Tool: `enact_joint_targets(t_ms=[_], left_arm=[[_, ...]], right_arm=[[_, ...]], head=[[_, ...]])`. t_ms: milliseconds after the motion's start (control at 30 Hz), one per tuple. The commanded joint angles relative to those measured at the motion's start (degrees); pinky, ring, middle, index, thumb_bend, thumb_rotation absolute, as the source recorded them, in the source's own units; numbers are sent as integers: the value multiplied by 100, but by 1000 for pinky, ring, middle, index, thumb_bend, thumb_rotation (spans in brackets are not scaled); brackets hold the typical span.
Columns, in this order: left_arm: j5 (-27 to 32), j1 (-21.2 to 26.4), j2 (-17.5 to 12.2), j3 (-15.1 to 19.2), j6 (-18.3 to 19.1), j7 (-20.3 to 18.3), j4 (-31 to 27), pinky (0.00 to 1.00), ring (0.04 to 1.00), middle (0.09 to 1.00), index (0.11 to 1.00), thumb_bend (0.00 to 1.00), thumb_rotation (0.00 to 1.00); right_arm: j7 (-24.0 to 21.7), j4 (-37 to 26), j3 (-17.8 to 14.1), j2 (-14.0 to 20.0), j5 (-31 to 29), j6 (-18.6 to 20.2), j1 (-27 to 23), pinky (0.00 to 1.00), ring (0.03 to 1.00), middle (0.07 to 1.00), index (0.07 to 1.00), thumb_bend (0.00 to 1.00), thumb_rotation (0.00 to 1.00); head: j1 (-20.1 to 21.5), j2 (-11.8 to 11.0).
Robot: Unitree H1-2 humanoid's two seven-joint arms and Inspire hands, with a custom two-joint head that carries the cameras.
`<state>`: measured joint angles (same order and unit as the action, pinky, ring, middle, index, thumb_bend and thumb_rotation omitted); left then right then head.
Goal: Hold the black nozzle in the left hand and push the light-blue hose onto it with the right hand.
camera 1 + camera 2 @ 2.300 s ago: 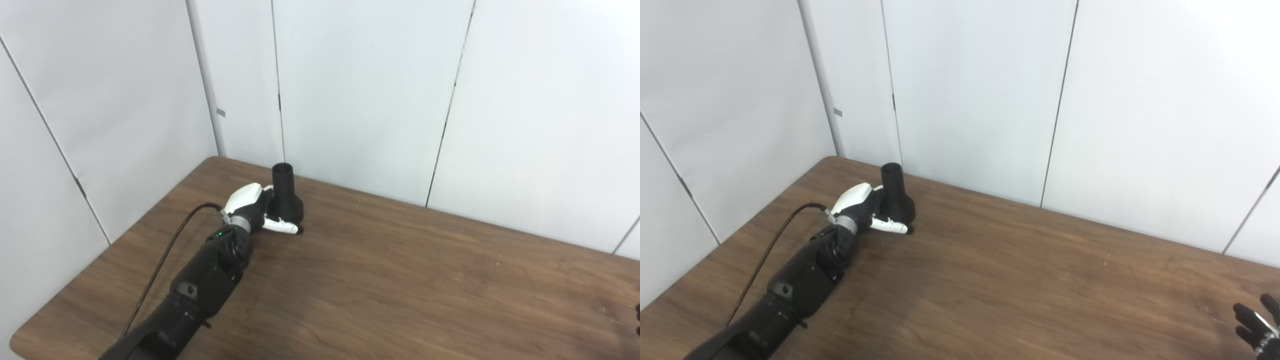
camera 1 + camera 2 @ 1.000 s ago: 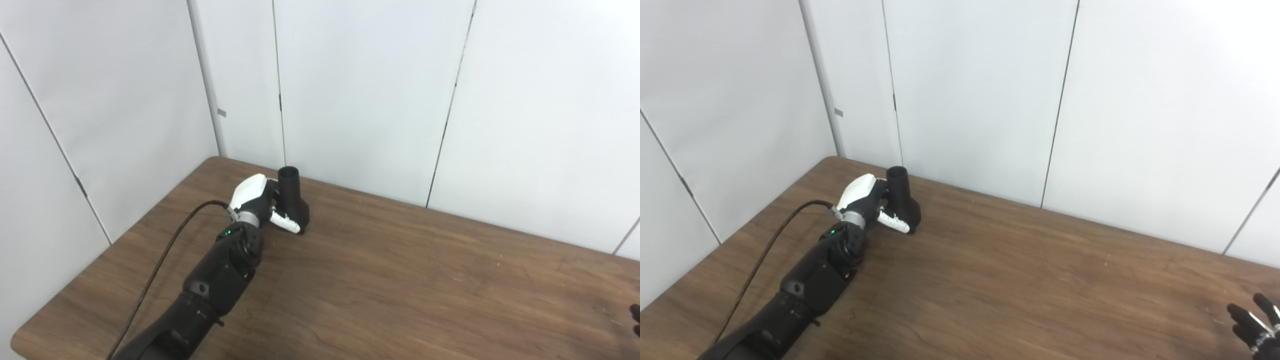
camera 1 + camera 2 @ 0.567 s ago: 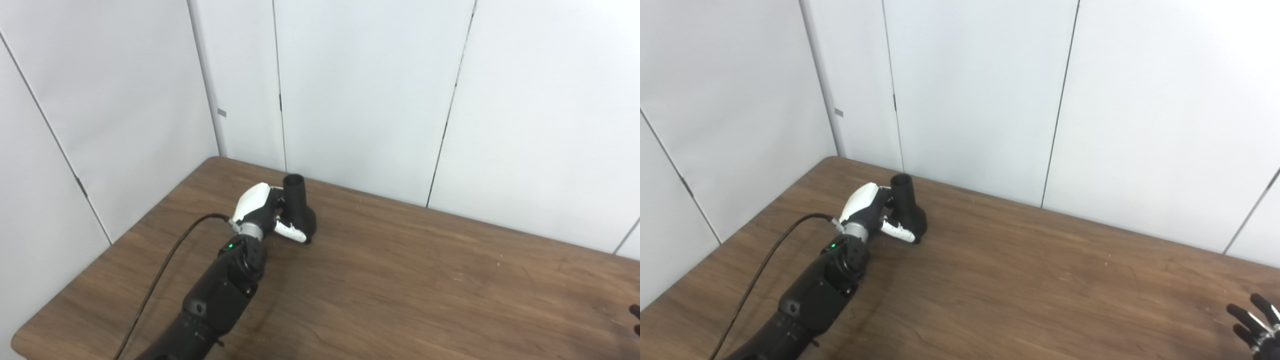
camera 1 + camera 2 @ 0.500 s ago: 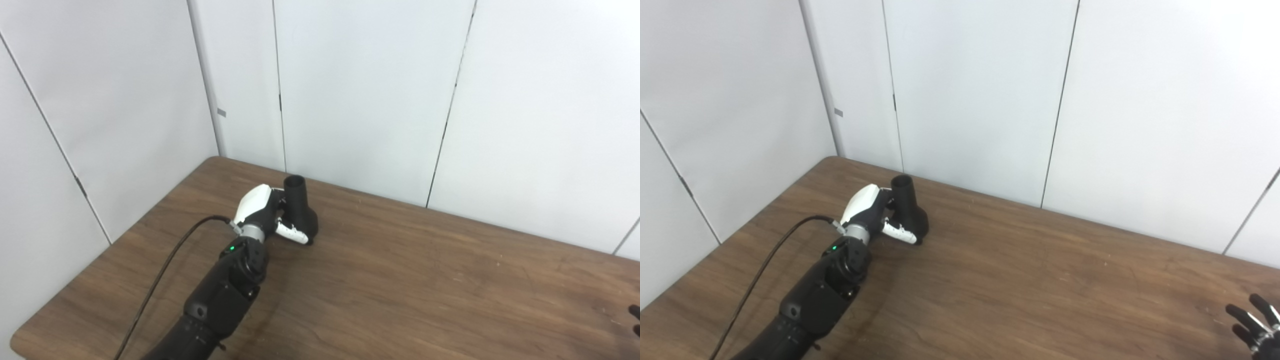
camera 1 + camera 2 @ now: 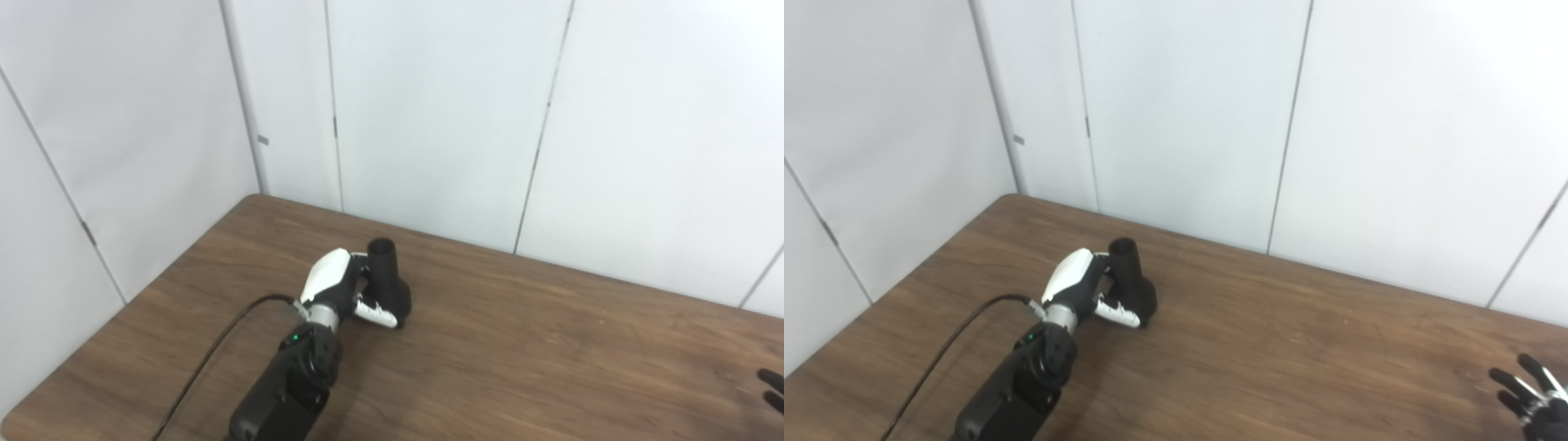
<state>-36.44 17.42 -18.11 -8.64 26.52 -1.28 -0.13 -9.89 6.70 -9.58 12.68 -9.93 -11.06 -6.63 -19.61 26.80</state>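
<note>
Left hand clamps its fingers around the black nozzle, open neck up to take a hose. Right hand waits at the table edge, fingers apart, empty.

I read this as a bare lab or test cell rather than a home or shop: plain white wall panels with thin dark seams close off the back and left side, meeting in a corner behind the table. The only furniture I see is a dark wood-grain table with a rounded corner, pushed close to those panels. A black cable trails across the tabletop along the robot's arm, which fits a test rig setup.
</note>
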Motion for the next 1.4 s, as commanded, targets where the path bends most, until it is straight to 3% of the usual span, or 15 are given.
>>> enact_joint_targets(t_ms=[0, 133, 300, 467, 700, 1033, 1367], left_arm=[[-103, -66, 3, -267, -32, -235, -118, 1000, 766, 524, 467, 519, 0], [-62, -199, 86, -709, -288, -367, -26, 1000, 732, 520, 471, 519, 0], [-4, -286, 314, -992, -479, -358, 172, 1000, 695, 533, 467, 517, 0], [-20, -480, 587, -1297, -456, -410, 108, 1000, 698, 539, 464, 515, 0], [-135, -585, 753, -1684, -320, -563, -5, 1000, 714, 542, 459, 515, 0], [-276, -846, 1204, -2047, -319, -424, 37, 1000, 700, 509, 479, 521, 0], [-84, -898, 922, -2110, -531, -718, 57, 1000, 663, 481, 488, 524, 0]], right_arm=[[112, 58, 122, -252, 38, 99, 287, 864, 890, 771, 901, 678, 920], [200, -108, 147, -330, 101, 183, 310, 871, 893, 764, 909, 675, 938], [286, -383, 208, -442, 191, 259, 379, 876, 897, 771, 918, 626, 963], [379, -687, 268, -537, 266, 429, 425, 913, 924, 784, 925, 609, 988], [487, -1042, 332, -658, 387, 671, 483, 929, 935, 792, 931, 587, 1000], [687, -1603, 465, -893, 511, 1203, 508, 925, 936, 809, 937, 564, 1000], [968, -2056, 616, -1123, 785, 1591, 477, 936, 916, 807, 933, 524, 1000]], head=[[116, 51], [335, 79], [575, 149], [722, 225], [844, 328], [1309, 443], [1927, 463]])
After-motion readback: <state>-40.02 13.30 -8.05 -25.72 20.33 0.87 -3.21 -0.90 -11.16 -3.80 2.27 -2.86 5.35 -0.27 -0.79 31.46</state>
